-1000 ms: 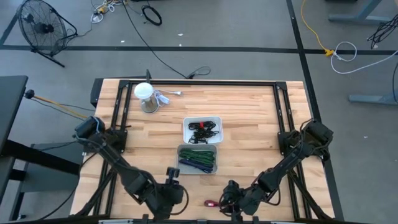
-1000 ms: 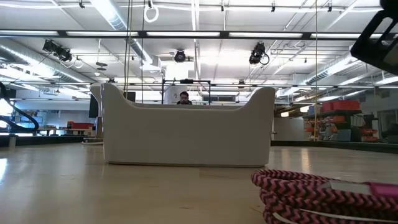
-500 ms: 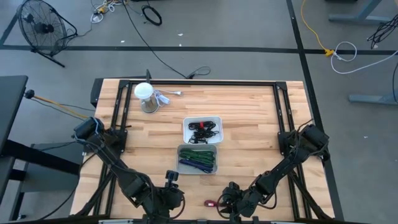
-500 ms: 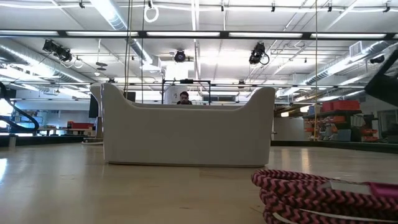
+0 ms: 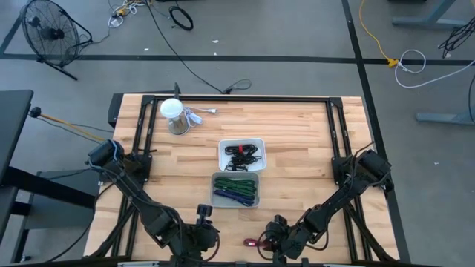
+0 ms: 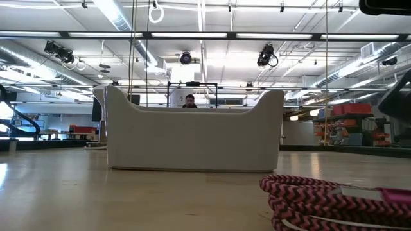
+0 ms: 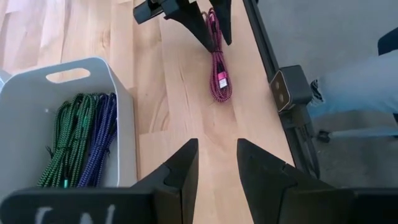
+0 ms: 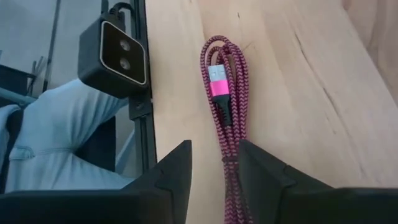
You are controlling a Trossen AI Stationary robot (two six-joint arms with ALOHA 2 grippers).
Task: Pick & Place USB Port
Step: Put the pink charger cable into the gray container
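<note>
Approach step — the right gripper (image 8: 214,163), jaws apart and empty, hovers over the pink braided USB cable (image 8: 225,99); next it must descend and close. Left gripper (image 7: 214,163) waits, jaws apart.

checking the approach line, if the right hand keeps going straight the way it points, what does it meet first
Most likely the pink braided cable, lying coiled on the table straight ahead of the right hand, whose fingers stand open with nothing between them. How high it hovers is unclear.

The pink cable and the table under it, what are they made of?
The pink cable looks covered in woven fabric: a pink-and-dark zigzag braid runs along it, and its plug seems smooth pink plastic with a metal tip. The table looks like pale wood with a smooth, matte finish: you can see grain lines and joined planks.
</note>
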